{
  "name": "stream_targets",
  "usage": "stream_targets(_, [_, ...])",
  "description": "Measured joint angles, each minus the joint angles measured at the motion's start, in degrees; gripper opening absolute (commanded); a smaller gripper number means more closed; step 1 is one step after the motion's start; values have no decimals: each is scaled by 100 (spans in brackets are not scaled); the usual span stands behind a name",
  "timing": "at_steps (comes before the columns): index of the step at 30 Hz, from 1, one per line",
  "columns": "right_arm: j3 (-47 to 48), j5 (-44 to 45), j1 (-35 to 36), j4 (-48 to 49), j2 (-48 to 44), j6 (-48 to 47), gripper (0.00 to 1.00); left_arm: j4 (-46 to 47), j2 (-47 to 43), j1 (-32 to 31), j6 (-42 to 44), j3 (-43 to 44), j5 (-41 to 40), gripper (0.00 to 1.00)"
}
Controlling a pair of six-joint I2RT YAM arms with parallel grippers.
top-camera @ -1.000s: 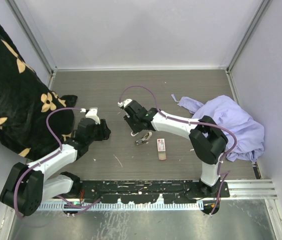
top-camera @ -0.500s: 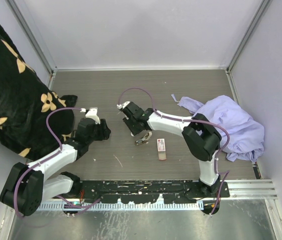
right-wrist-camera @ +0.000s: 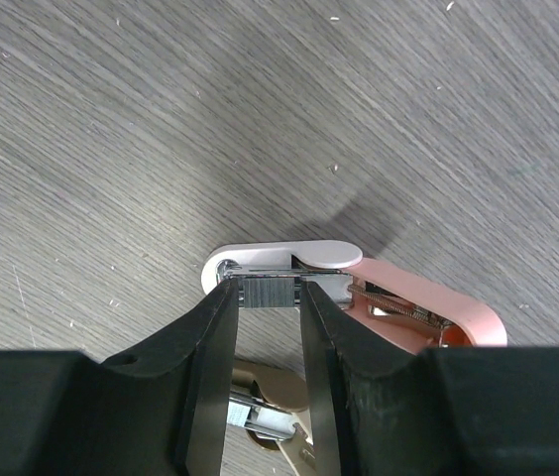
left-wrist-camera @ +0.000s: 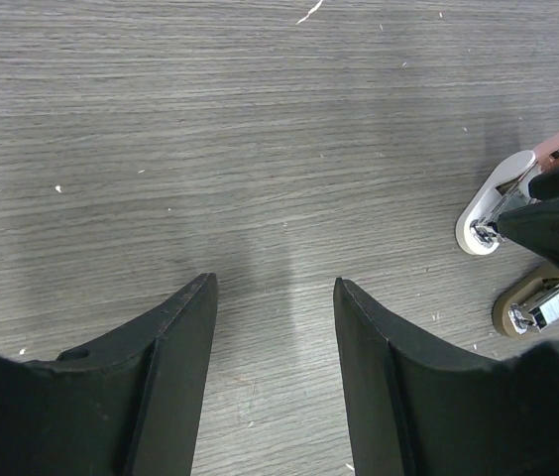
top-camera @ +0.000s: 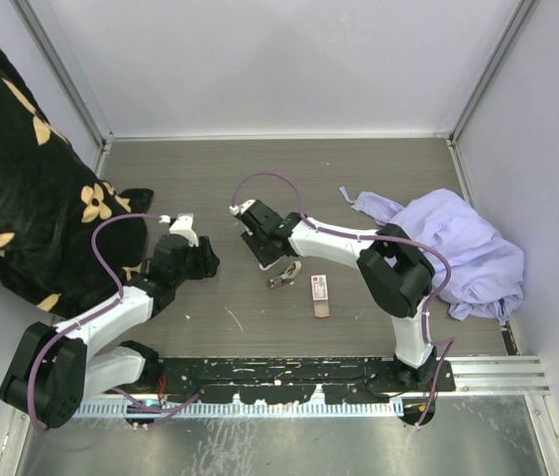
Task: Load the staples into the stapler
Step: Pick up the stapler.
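Grey wood-grain tabletop (top-camera: 210,178) carrying the work. A black flower-patterned blanket (top-camera: 22,178) is heaped well off the left tool's outer side, and a lavender cloth (top-camera: 458,248) lies well off the right tool's outer side. The left tool (left-wrist-camera: 275,288) hangs low over bare tabletop with its fingers spread and nothing between them; the stapler shows off to its right. The right tool (right-wrist-camera: 268,290) points down at the stapler (right-wrist-camera: 418,302), which lies swung open directly under its tips, with the pink, white-nosed upper arm ahead and a separate tan stapler nearer the wrist. The staple box (top-camera: 320,288), red-and-white with its tan tray slid out, rests on the tabletop near the right tool, just past the stapler toward the arm bases. The right tool is pinching a short grey staple strip (right-wrist-camera: 272,292) from both sides, at the nose end of the metal channel; whether it is already seated cannot be told. To do this step well, the strip should probably be kept parallel to the channel, lowered legs-down until the rails carry it, and released only then with a slight spread, so it neither tips nor rides up.
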Motion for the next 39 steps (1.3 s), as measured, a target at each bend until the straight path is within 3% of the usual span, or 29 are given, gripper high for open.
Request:
stream_targets(14, [111, 79, 0, -129, 170, -107, 38, 2, 0, 0, 2, -4, 0, 52])
stream_targets(26, [212, 105, 0, -243, 227, -63, 27, 0, -2, 0, 2, -37, -2, 52])
stream_targets(39, [223, 133, -22, -258, 214, -24, 26, 2, -46, 0, 2, -44, -4, 52])
